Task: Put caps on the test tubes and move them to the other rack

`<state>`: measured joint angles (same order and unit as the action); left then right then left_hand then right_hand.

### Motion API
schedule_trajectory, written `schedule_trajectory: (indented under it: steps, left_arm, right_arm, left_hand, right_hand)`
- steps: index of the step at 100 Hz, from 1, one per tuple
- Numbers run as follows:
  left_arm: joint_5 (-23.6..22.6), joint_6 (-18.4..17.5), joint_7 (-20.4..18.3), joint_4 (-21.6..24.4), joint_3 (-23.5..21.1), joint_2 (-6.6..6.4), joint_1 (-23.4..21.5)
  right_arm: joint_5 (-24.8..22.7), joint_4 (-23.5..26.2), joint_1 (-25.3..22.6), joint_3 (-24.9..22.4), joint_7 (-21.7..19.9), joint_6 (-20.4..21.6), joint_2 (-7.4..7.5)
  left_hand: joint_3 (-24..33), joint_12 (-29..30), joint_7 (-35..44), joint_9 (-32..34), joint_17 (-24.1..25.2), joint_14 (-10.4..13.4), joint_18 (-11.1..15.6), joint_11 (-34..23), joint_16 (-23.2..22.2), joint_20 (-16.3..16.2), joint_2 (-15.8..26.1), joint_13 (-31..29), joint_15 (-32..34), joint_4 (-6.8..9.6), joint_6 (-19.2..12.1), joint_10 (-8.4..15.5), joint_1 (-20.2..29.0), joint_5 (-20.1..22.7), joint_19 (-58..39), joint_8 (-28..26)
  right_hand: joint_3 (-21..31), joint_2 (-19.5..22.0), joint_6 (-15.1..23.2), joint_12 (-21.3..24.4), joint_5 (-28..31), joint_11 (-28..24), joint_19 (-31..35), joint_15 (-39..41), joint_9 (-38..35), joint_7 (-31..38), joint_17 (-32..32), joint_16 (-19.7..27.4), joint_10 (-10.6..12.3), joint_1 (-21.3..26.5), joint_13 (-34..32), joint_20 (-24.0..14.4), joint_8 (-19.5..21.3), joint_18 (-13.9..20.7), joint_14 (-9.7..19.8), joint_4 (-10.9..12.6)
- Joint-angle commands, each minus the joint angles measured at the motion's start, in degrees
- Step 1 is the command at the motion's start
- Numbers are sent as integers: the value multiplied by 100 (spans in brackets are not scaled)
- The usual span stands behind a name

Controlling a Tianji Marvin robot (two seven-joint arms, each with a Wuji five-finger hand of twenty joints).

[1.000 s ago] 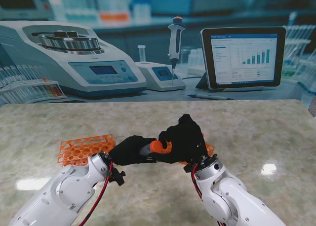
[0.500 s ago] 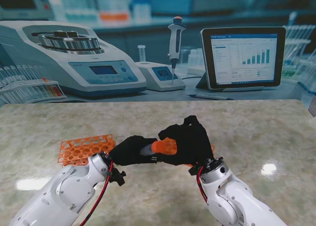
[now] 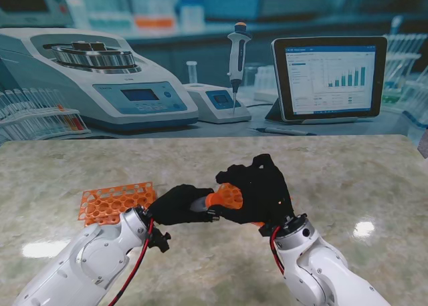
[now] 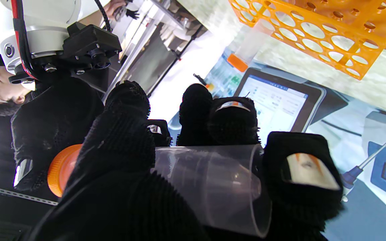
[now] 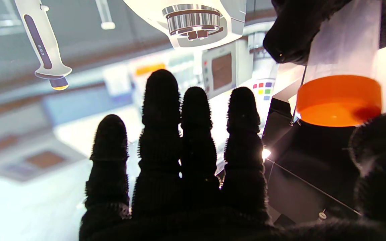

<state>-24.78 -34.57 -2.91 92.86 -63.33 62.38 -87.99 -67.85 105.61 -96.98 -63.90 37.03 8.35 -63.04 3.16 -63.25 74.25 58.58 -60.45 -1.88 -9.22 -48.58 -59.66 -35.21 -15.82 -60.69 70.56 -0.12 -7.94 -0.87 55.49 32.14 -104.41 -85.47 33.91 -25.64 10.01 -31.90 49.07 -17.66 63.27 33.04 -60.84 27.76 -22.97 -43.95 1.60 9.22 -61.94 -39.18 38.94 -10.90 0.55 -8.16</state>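
Above the counter (image 3: 348, 179), our left hand (image 3: 175, 204) wraps its fingers around the tube (image 4: 209, 187); our right hand (image 3: 257, 189) is open at the orange cap (image 3: 224, 197), four fingers spread. Keep cap and tube coaxial while twisting.

The desk (image 3: 348, 179) has a glossy, pale marbled top. An orange rack (image 3: 110, 201) lies on its left part, near me, its holes facing up
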Motion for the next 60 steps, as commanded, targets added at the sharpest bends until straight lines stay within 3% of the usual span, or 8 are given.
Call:
schedule_trajectory:
  steps: [1,43,60]
  left_arm:
    - [-2,6,-26,6,15,0,-3]
    - [4,-14,-19,-49,44,4,42]
    - [-9,-37,-1,-53,26,6,32]
  right_arm:
    - [-18,38,-51,19,74,6,2]
    - [-234,98,-164,108,291,47,49]
    - [-273,78,-119,187,322,15,57]
  left_hand:
    - [137,-1,204,2,-173,130,508,16,-127,-72,183,-123,201,-59,-295,159,188,179,-924,-235]
    - [139,-1,205,1,-172,129,505,18,-128,-71,184,-123,200,-60,-289,166,184,181,-920,-236]
    - [141,-2,203,0,-172,129,502,17,-129,-70,184,-124,200,-60,-292,164,186,177,-919,-236]
  right_hand:
    - [191,-240,-64,24,-133,-3,-55,-118,131,-49,141,47,-54,268,104,-92,-37,-80,-14,174]
    - [217,-578,36,-204,-13,-298,-13,-26,-35,282,87,-1,19,726,26,-143,193,-57,45,216]
    - [197,-780,93,-340,40,-432,18,48,-113,422,55,-35,57,1115,-16,-163,362,-54,72,240]
